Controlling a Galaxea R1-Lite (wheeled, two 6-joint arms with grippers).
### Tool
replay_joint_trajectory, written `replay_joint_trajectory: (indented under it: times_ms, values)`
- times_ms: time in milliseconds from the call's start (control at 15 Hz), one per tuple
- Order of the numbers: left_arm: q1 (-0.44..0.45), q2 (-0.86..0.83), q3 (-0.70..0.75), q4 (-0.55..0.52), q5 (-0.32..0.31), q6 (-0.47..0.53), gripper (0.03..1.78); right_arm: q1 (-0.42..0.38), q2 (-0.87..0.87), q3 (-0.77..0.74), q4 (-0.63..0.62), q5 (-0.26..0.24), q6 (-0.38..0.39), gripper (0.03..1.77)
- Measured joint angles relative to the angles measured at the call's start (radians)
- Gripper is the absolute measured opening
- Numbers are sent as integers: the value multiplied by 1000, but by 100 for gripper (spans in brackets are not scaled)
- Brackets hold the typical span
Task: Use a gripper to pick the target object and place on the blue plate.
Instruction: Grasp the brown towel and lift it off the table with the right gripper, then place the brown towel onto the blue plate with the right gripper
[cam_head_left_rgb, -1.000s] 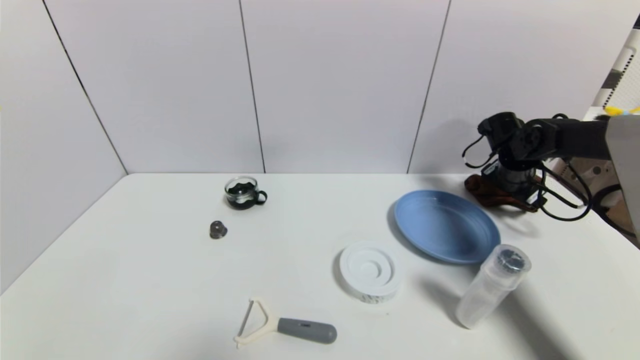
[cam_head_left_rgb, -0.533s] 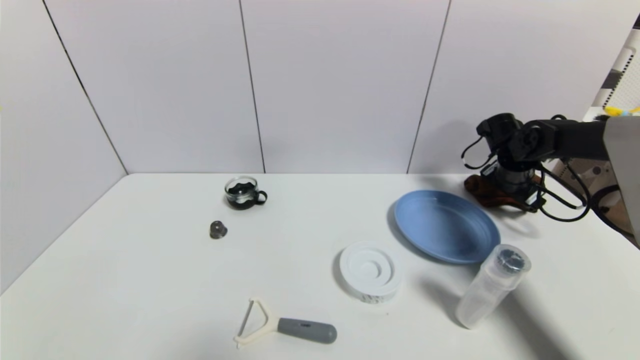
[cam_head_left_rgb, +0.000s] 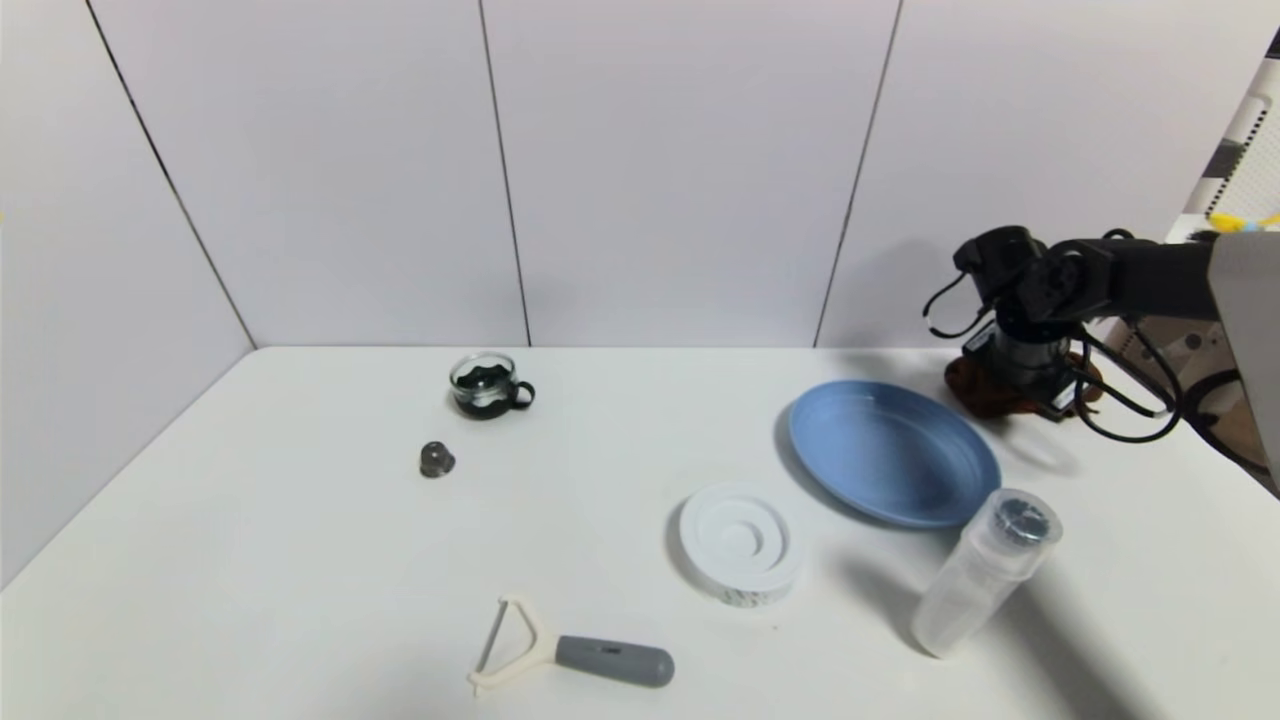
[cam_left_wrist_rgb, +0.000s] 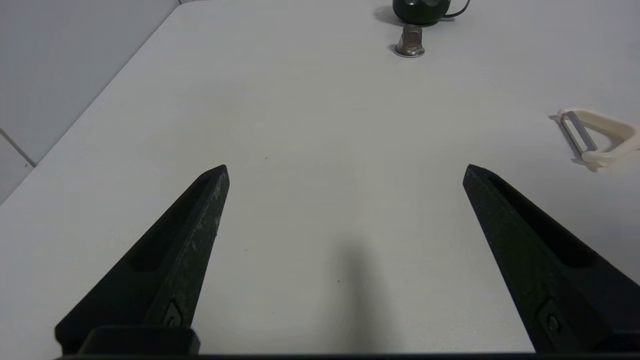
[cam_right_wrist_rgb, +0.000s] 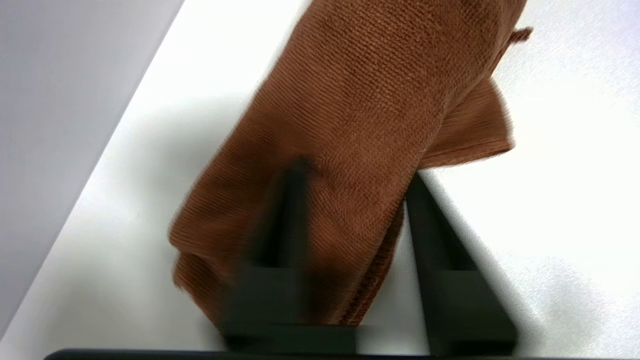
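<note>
The right gripper (cam_right_wrist_rgb: 350, 170) is pinching the brown towel (cam_right_wrist_rgb: 360, 115) just beyond the blue plate (cam_head_left_rgb: 893, 452); the left gripper (cam_left_wrist_rgb: 345, 170) is hanging spread wide.

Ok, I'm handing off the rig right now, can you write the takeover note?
Right claw: closed on the brown cloth, at the table's far right, beyond the blue plate.
Left claw: open, holding nothing, parked over bare table on the left side.
Done: cloth gripped. In the head view it looks bunched under the wrist; I cannot tell whether it has left the table.
Left: lift it, carry it over the plate, which holds nothing yet, and release.
Note: a clear bottle and a white ringed disc stand near the plate's front edge.
</note>
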Motion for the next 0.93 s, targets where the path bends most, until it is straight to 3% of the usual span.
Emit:
replay_joint_trajectory:
  times_ms: [533, 933]
  values:
    - [0, 0, 0, 0, 0, 0, 169, 4, -45, 7, 8, 7, 7, 8]
    - [0, 0, 0, 0, 0, 0, 169, 47, -188, 52, 8, 36, 9, 8]
